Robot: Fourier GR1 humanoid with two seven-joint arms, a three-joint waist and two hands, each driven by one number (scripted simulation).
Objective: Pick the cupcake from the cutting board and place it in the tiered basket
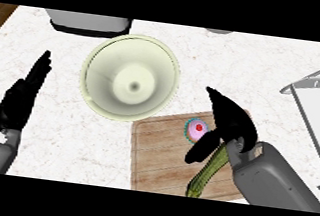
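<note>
A small cupcake (196,129) with pink frosting, a red top and a teal wrapper sits on the wooden cutting board (159,152), near its upper right part. My right hand (229,122) hovers right beside and partly over the cupcake, fingers straight and pointing up-left, thumb hanging down toward the board; it holds nothing. The tiered basket (319,107), a grey wire frame with a white shelf, stands at the right edge. My left hand (22,95) rests open at the left, fingers up.
A large pale green bowl (130,77) lies just up-left of the board. A green vegetable (209,174) lies on the board under my right forearm. A grey appliance (89,23) stands at the counter's back.
</note>
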